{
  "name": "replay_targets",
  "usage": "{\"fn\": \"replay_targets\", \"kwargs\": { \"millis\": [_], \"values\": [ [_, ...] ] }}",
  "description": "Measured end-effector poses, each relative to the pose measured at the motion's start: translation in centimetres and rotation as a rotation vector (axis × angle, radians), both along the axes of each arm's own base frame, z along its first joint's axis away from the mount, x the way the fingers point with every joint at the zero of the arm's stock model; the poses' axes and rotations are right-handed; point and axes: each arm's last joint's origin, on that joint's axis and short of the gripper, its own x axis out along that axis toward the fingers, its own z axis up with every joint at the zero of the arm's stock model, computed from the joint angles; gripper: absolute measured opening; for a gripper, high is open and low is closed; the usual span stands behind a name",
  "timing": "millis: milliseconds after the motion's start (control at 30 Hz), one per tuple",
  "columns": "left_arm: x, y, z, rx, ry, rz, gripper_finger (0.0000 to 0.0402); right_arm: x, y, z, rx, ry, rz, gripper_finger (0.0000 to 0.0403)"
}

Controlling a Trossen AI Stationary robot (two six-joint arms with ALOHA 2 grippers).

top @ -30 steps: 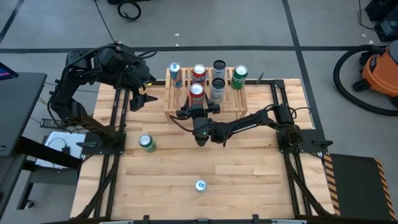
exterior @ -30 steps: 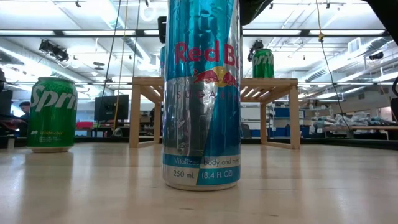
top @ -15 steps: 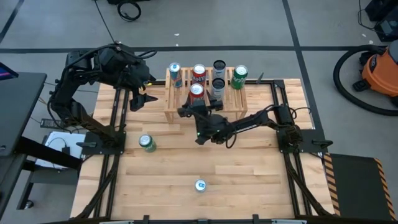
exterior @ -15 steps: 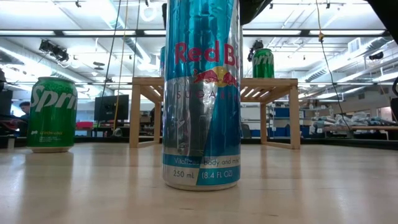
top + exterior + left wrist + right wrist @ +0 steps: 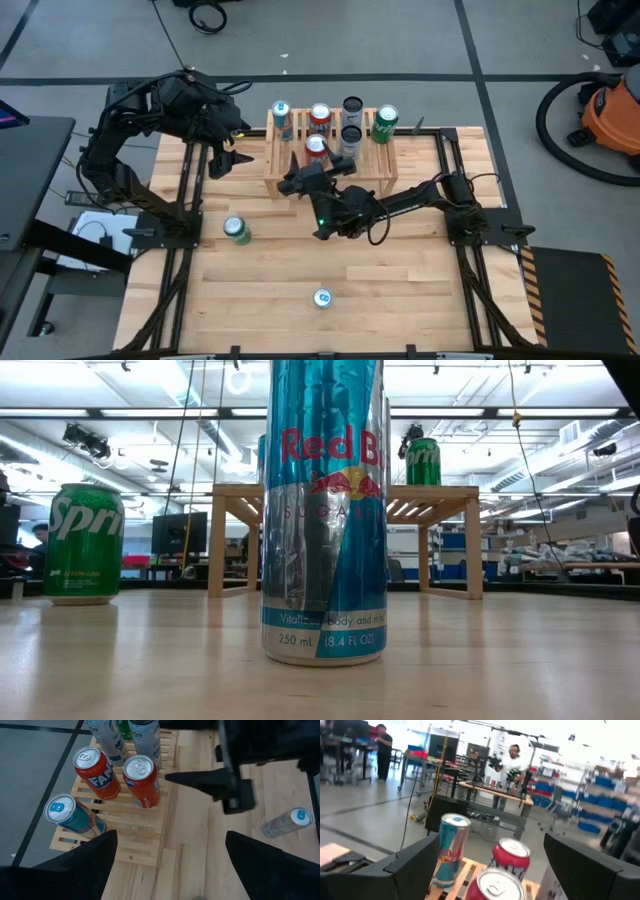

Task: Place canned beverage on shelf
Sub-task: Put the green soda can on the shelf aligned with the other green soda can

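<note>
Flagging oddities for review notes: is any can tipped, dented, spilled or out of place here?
Nothing stands out. Six cans stand upright on the shelf; the Sprite can and the Red Bull can stand upright on the table. No spill shows.

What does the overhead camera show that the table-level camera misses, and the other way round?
Only the high view shows both arms, the left claw beside the shelf, the right claw in front of it, and six cans there. Only the low view shows the ceiling lights and the room. Both share the Red Bull can, the Sprite can and the shelf.
</note>
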Motion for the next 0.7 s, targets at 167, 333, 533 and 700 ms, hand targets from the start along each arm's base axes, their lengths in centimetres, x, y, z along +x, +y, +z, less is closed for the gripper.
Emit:
{"fn": "replay_targets", "kwargs": {
  "millis": [167, 333, 533, 700],
  "values": [
    [0.0, 0.0, 0.0, 0.000, 0.000, 0.000, 0.0373, 1.1, 1.2, 1.7, -0.033, 0.205, 0.016, 0.0371],
    [0.0, 0.0, 0.0, 0.001, 0.000, -0.001, 0.0373, 1.2, 2.8, 3.1, -0.035, 0.277, 0.033, 0.0385],
    [0.0, 0.0, 0.0, 0.001, 0.001, -0.001, 0.0373, 0.6, 5.9, 3.9, -0.091, 0.265, 0.165, 0.0387],
    [0.1, 0.0, -0.1, 0.000, 0.003, -0.001, 0.0373, 0.5, 7.9, 3.8, -0.151, 0.272, 0.282, 0.0387]
  ]
}}
